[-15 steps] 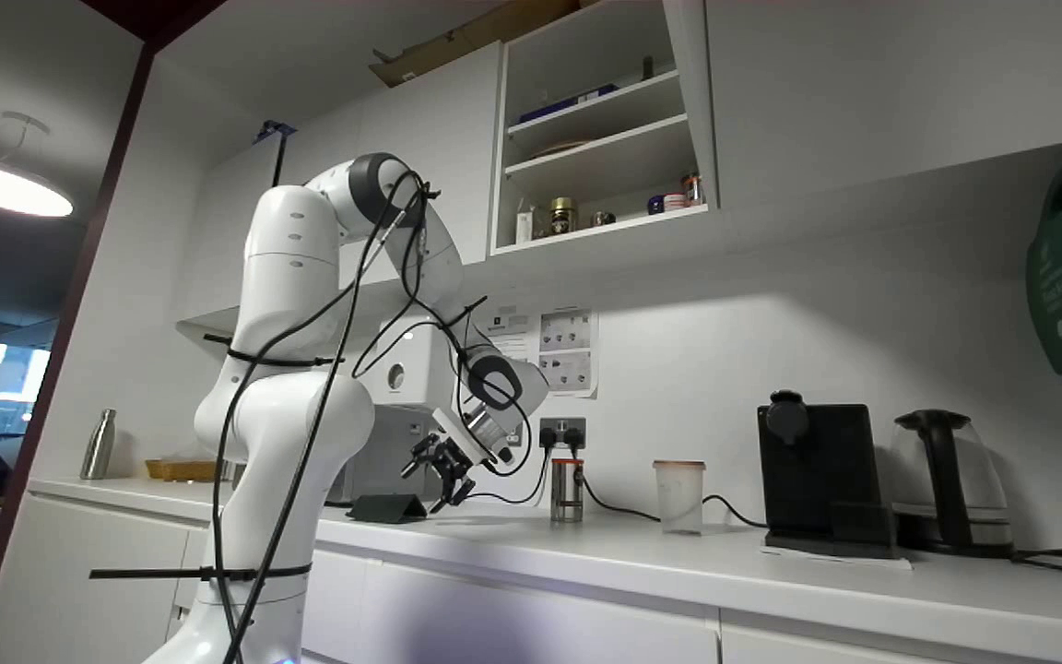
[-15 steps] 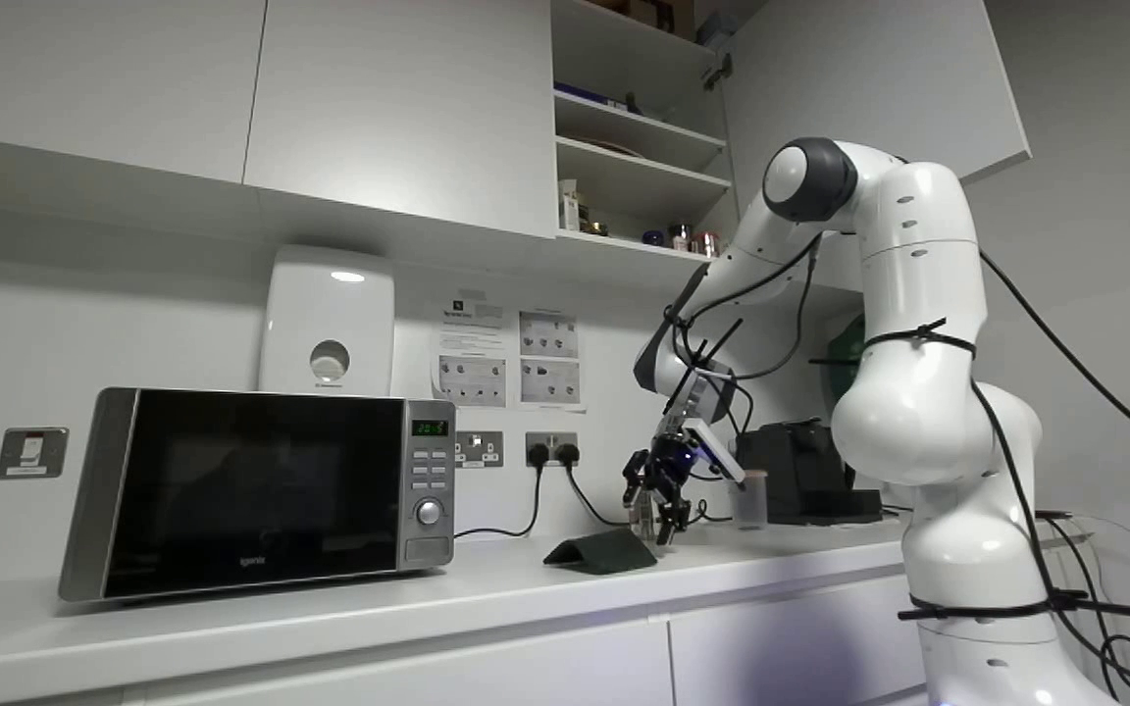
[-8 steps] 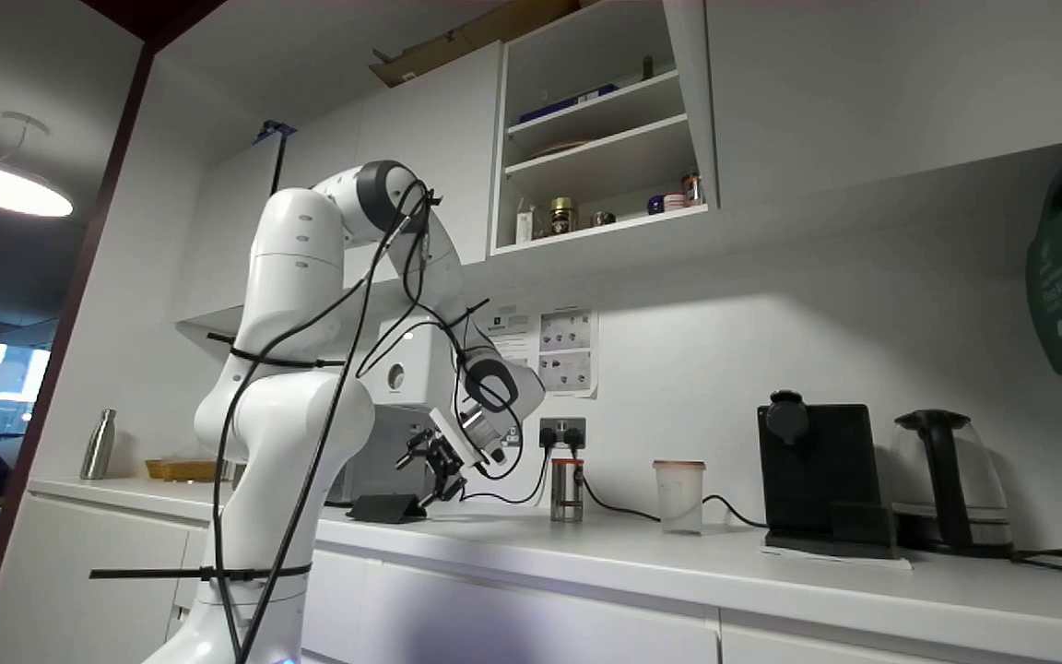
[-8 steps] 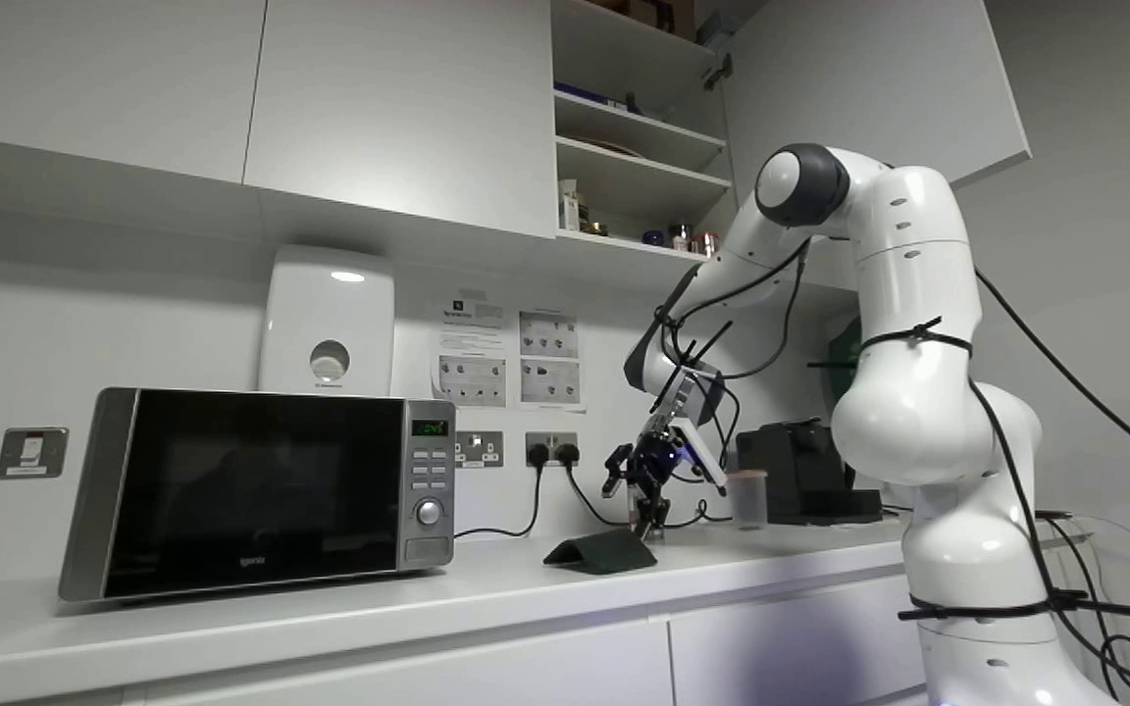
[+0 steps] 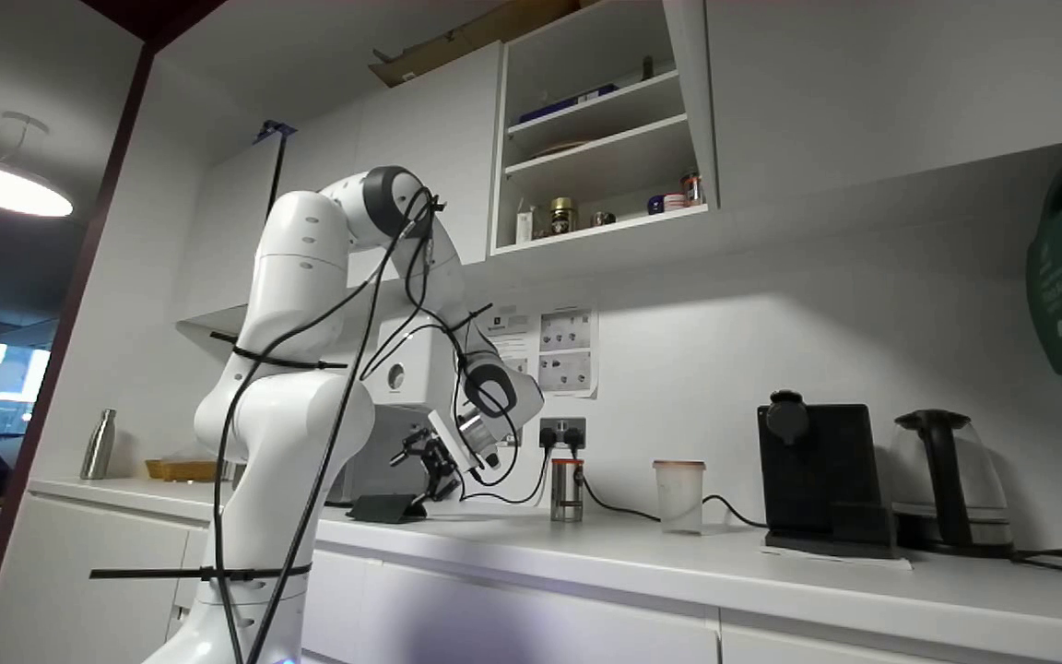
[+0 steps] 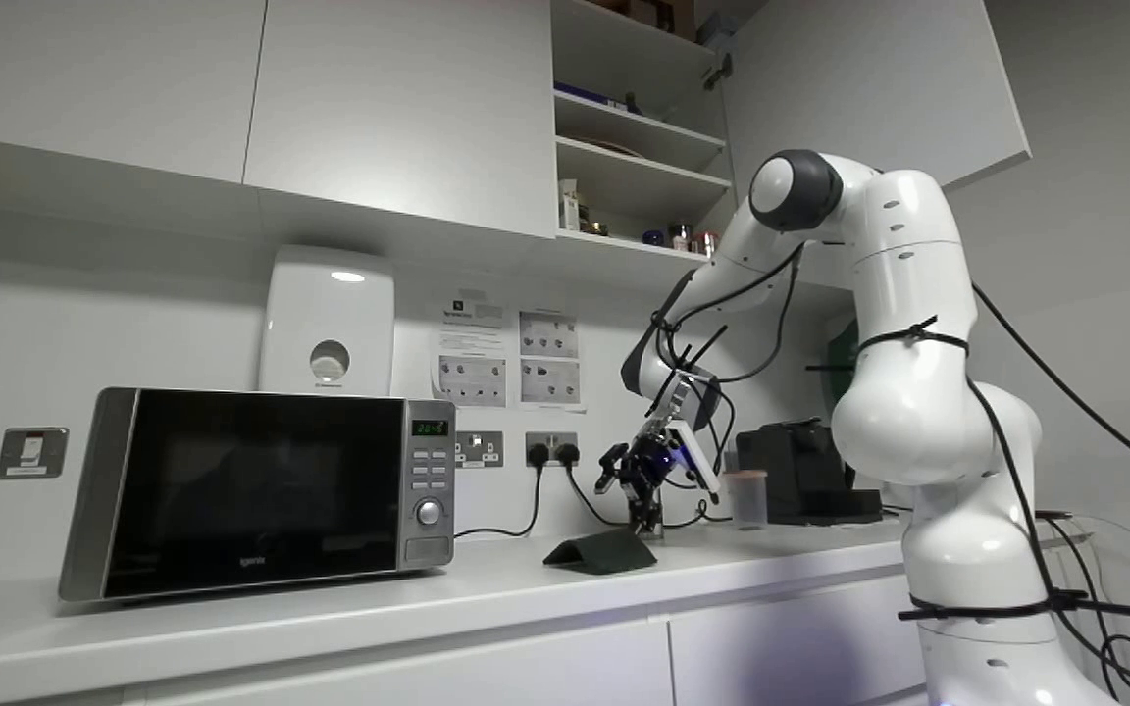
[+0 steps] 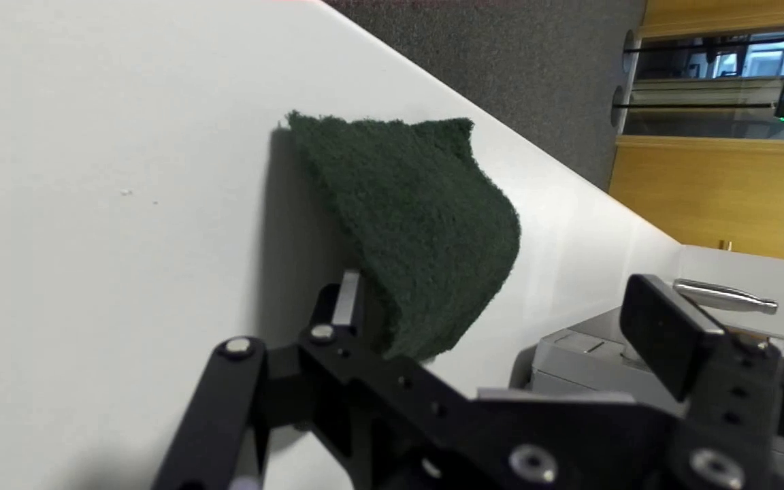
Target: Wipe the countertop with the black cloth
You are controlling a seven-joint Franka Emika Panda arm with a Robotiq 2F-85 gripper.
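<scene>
The black cloth lies on the white countertop [image 5: 586, 551] as a tented fold with a raised ridge; it shows in both exterior views [image 5: 385, 509] [image 6: 604, 552]. In the wrist view the cloth [image 7: 419, 218] looks dark green-black and fuzzy, near the edge of the countertop [image 7: 126, 272]. My gripper [image 5: 408, 480] is open and tilted, with nothing between its fingers. In the wrist view the gripper [image 7: 501, 316] has its lower finger at the cloth's raised open end, close to the countertop. The other finger is above and apart from the cloth. I cannot tell whether the lower finger touches the cloth.
A microwave [image 6: 261, 490] stands beside the cloth. A metal canister [image 5: 567, 491], a plastic tub [image 5: 679, 498], a black coffee machine [image 5: 821, 475] and a kettle [image 5: 950, 484] stand along the wall. Power cables run behind them. An open cabinet [image 5: 600, 157] hangs above.
My gripper has moved toward the cloth and tilted further, so its lower finger has come up to the cloth's open end. The fingers stay open; the cloth has not visibly moved.
</scene>
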